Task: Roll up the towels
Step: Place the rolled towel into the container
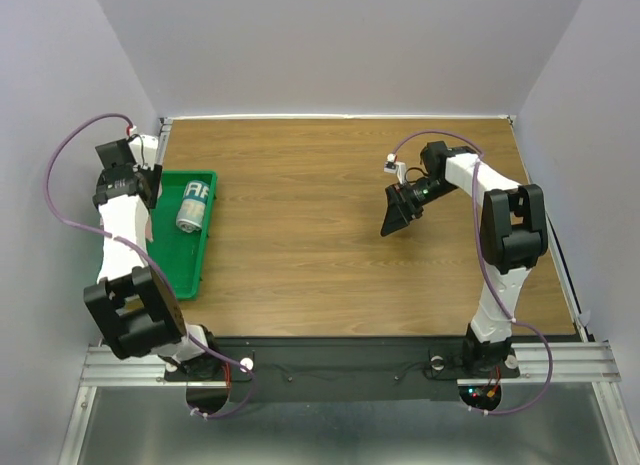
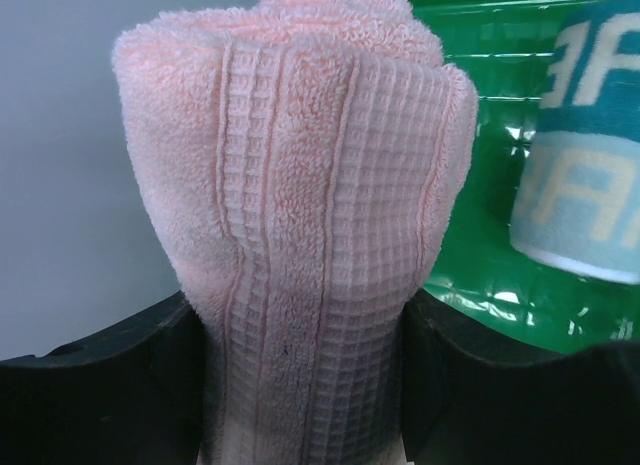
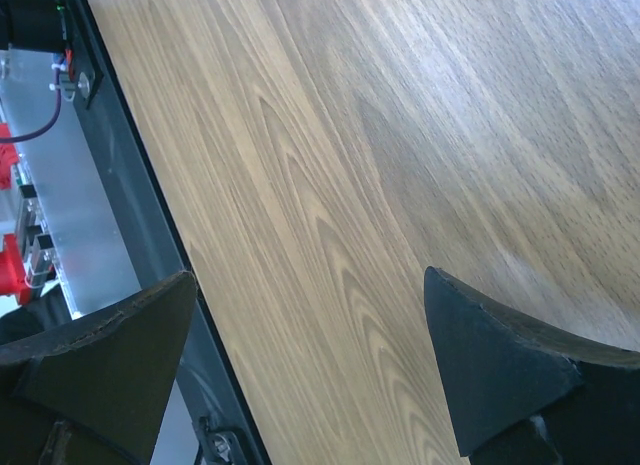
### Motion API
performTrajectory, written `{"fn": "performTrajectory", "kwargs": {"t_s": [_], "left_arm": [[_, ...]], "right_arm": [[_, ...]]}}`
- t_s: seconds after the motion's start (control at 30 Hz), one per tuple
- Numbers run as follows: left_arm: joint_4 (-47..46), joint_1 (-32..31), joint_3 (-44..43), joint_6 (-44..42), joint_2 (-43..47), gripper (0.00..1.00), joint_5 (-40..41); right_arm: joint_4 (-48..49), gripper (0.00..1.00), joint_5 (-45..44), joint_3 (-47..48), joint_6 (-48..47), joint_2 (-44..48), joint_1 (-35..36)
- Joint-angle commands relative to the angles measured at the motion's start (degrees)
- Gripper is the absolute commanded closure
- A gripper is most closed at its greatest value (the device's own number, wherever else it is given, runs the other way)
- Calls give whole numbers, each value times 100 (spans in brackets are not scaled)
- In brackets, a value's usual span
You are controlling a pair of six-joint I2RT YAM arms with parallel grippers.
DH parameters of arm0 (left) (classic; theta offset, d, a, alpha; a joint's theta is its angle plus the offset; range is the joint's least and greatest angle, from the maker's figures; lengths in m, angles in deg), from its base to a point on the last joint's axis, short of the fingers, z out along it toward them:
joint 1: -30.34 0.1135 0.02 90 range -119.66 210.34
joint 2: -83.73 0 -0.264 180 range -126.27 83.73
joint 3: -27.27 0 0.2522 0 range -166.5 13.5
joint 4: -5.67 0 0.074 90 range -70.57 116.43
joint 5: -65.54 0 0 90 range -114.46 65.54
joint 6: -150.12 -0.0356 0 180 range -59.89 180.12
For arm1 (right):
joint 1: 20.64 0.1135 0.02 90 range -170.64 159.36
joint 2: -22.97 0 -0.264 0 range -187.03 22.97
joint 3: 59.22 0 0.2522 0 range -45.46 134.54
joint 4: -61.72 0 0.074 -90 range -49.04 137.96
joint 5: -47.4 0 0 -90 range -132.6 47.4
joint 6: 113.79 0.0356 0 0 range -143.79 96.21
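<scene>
Left fingers (image 2: 100, 395) are pinching the pink towel (image 2: 300, 185). One dark finger is pressing on each side of the roll's lower part, at 8 and 4 o'clock in the left wrist view. The pink towel is standing as a tight roll, with its ribbed border band running down the facing side and its fluffy end showing at 12 o'clock. Whether that far end is touching anything cannot be told.

At 3 o'clock of the pink roll, the printed towel (image 2: 590, 165) is lying rolled in the green tray (image 2: 480, 105), apart from the pink one. Its print is showing as teal and cream lettering. In the top view this roll is sitting in the far half of the tray, toward 12 o'clock.

The tray is lying at the 9 o'clock edge of the counter (image 1: 330, 245), with its long side running from 12 to 6. The left arm (image 1: 125, 235) is reaching along the tray's outer side, at 9 o'clock of it. It is covering the pink towel from above, so the top view is not showing that towel clearly.

Right fingers (image 3: 110, 355) are standing spread wide and gripping nothing, with wood grain showing between them. In the top view they are hanging over the counter just to the right of its centre. They are well apart from the tray and both towels, with their tips pointing toward 7 o'clock.
</scene>
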Motion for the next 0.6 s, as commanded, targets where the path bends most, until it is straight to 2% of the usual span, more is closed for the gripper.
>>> {"fn": "performTrajectory", "kwargs": {"t_s": [0.0, 0.17, 0.4, 0.57], "left_arm": [[-1125, -89, 134, 13, -241, 100, 717], [-1792, -299, 415, 75, -469, 100, 1050], [-2206, -598, 521, 154, -1023, 100, 1306], [-2190, -634, 275, 435, -1620, 100, 1298]], "right_arm": [[-49, 0, 124, -37, -122, 119, -3], [-40, 0, 63, -46, -131, 84, -3], [-49, 0, 19, -10, -69, 66, 6], [-58, 0, -43, -54, -69, 110, 6]]}}
